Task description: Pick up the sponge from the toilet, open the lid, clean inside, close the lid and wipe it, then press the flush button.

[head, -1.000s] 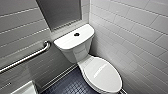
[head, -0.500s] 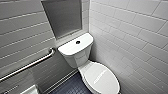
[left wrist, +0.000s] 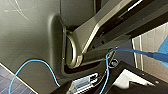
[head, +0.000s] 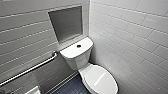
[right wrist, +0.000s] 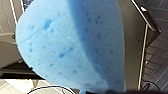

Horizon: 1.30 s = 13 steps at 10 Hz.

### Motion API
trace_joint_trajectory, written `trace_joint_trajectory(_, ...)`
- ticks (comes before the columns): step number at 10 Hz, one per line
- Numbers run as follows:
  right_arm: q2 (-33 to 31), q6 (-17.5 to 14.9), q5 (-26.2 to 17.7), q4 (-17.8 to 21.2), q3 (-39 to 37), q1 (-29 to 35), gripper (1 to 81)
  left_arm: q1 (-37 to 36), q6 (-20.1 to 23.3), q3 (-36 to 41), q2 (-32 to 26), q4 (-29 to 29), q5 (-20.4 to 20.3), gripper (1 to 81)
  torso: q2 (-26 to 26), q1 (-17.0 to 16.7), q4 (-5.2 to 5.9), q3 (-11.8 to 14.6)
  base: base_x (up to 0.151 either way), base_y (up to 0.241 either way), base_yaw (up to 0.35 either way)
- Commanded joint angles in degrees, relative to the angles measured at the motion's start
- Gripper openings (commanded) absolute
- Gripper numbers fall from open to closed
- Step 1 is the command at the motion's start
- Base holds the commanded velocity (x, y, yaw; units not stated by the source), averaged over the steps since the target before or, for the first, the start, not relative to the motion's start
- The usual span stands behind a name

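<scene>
The white toilet [head: 100, 80] stands in the corner with its lid down. Its boxy tank [head: 75, 56] is against the wall, and the dark round flush button [head: 78, 46] sits in the middle of the tank top. The bright blue sponge [right wrist: 70, 42] shows very close in the right wrist view, bent into a curve. My right gripper is shut on it. My left gripper is open and holds nothing; its wrist view shows parts of my own body and a blue cable [left wrist: 32, 65].
A metal grab bar [head: 30, 70] slants along the tiled wall left of the tank. A grey recessed niche [head: 66, 23] is set above the tank. A white tiled wall [head: 130, 45] closes the right side. Dark tiled floor [head: 72, 87] lies left of the bowl.
The head camera has moved: the toilet now sits a little lower and smaller in the picture. Nothing in the scene itself has shifted.
</scene>
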Motion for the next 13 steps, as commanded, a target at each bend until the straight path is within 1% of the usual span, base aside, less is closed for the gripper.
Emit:
trace_joint_trajectory(1,0.7,-0.1,-2.5,-3.1,-2.4,-1.4,1.0,0.4,0.3,-1.7,0.5,-0.3,3.8,81.1,5.4,-3.4,0.00,0.0,0.000,0.000,0.000)
trace_joint_trajectory(3,3.4,-0.1,-2.5,-3.4,-6.1,-2.1,1.0,0.4,0.3,-6.1,2.9,-0.4,3.8,81.1,9.7,-6.2,0.00,0.0,0.000,0.000,0.000)
trace_joint_trajectory(5,5.0,-0.1,-2.5,-3.6,-8.4,-2.7,1.0,0.4,0.3,-9.3,5.3,-0.4,3.8,81.1,14.2,-9.1,0.00,5.8,0.000,0.000,0.000)
trace_joint_trajectory(7,6.2,-0.1,-2.5,-3.5,-10.4,-2.8,1.0,0.4,0.3,-11.4,6.4,-0.3,3.9,81.1,17.1,-11.0,0.00,7.3,0.000,0.000,0.000)
trace_joint_trajectory(9,7.7,-0.1,-2.5,-4.2,-12.1,-2.8,1.0,0.5,0.3,-13.3,7.1,-0.3,3.8,81.1,20.9,-13.5,0.00,11.2,0.000,0.000,0.000)
trace_joint_trajectory(10,8.6,0.0,-2.5,-4.9,-13.5,-2.7,1.0,0.5,0.3,-14.7,7.8,-0.4,3.8,81.1,23.2,-15.0,0.00,11.0,0.000,0.000,0.000)
trace_joint_trajectory(11,10.0,-0.1,-2.6,-5.1,-15.9,-2.8,1.0,0.5,0.3,-16.6,8.6,-0.4,3.8,81.1,25.0,-16.2,0.00,9.7,0.000,0.000,0.000)
trace_joint_trajectory(12,11.9,-0.1,-2.6,-5.3,-19.7,-2.8,1.0,0.5,0.3,-18.0,9.5,-0.4,3.8,81.1,26.6,-17.3,0.00,11.1,0.000,0.000,0.000)
trace_joint_trajectory(13,14.7,0.0,-2.6,-6.1,-24.7,-2.9,1.0,0.5,0.3,-19.4,10.3,-0.4,3.8,81.1,28.0,-18.3,0.00,11.5,0.000,0.000,0.000)
